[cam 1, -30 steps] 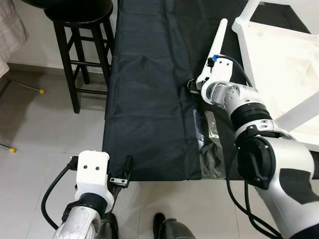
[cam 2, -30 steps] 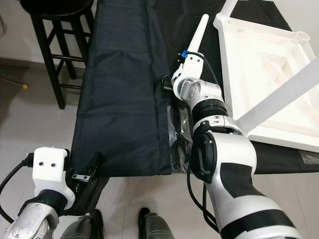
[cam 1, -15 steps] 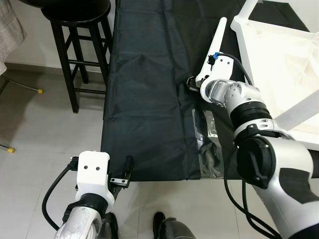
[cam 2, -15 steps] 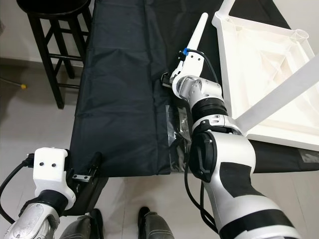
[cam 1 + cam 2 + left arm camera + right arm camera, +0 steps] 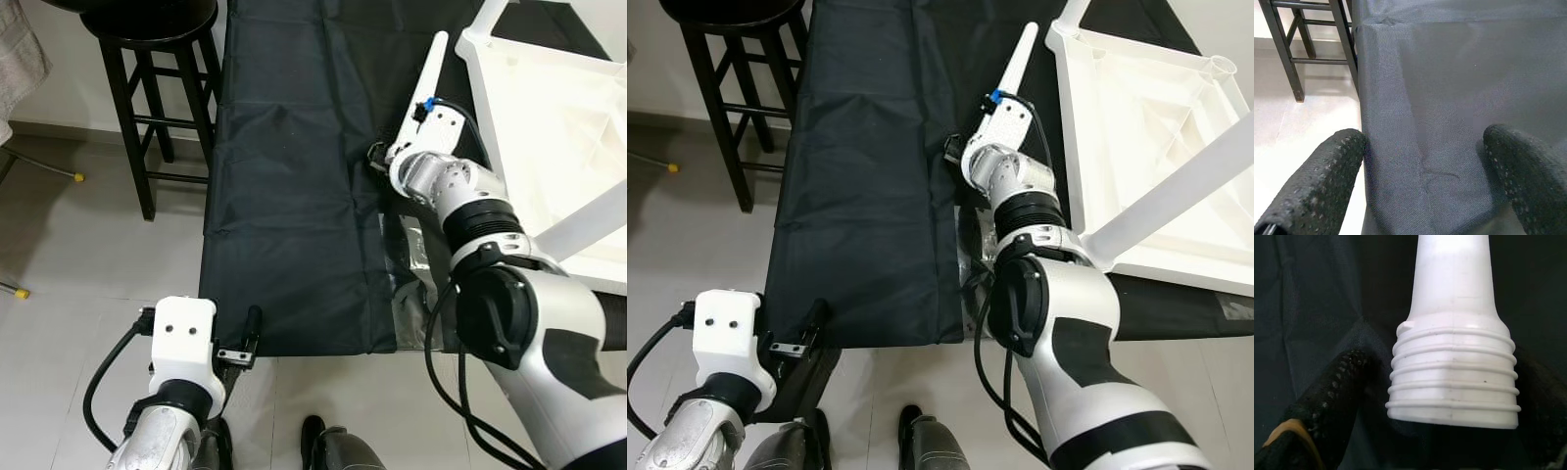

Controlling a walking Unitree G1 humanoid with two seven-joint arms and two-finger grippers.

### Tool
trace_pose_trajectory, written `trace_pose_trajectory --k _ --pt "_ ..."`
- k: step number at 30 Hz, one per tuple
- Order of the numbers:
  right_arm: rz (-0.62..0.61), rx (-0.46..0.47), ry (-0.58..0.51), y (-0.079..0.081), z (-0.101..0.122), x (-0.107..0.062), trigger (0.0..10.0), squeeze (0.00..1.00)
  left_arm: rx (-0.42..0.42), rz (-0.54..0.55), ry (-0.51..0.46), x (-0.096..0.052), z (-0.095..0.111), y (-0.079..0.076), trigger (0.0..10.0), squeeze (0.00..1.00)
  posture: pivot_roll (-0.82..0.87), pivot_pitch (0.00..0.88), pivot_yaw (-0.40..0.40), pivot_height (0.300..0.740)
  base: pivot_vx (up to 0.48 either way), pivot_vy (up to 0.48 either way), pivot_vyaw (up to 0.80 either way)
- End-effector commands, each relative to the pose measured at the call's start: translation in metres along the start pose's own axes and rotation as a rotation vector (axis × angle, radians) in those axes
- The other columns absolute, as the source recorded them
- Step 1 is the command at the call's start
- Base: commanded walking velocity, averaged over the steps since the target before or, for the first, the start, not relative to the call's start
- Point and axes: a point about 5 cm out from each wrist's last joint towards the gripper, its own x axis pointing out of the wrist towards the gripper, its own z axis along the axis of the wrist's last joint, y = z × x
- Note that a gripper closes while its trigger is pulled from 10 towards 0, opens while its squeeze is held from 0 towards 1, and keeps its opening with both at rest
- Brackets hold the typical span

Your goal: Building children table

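Right gripper (image 5: 1449, 396) straddling leg (image 5: 432, 70) at threaded end, closure unclear. Probably light, stiff, slippery plastic; grip at threads.

The table leg (image 5: 1453, 328) is smooth, slightly glossy white plastic with a ribbed threaded end — lying on matt black woven cloth (image 5: 284, 196); the left claw (image 5: 1430, 166) has stippled black rubbery fingers (image 5: 1322, 181).
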Motion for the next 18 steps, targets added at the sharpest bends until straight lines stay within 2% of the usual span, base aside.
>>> trace_pose_trajectory --k 1,3,4,13,18 --pt "-0.055 0.03 0.145 -0.012 -0.041 0.008 10.0 0.0 -0.017 0.003 0.04 -0.001 -0.007 0.0 10.0 0.0 0.09 0.378 -0.134 0.74 0.0 0.0 0.0" --pt "-0.063 0.037 0.142 -0.012 -0.041 0.009 10.0 0.0 -0.018 0.003 0.04 -0.001 -0.007 0.0 10.0 0.0 0.09 0.378 -0.134 0.74 0.0 0.0 0.0" --pt "-0.066 0.03 0.139 -0.012 -0.042 0.009 0.0 0.0 -0.018 0.004 0.04 -0.001 -0.007 0.0 10.0 0.0 0.09 0.381 -0.134 0.74 0.0 0.0 0.0" --pt "-0.072 -0.006 0.131 -0.007 -0.05 0.01 0.0 0.0 -0.018 0.003 0.039 0.0 -0.008 0.0 10.0 0.0 0.09 0.381 -0.136 0.74 0.0 0.0 0.0" --pt "-0.081 -0.149 -0.01 -0.001 -0.04 0.009 0.0 0.0 -0.017 0.006 0.038 0.002 -0.008 0.0 10.0 0.0 0.09 0.374 -0.138 0.74 0.0 0.0 0.0"
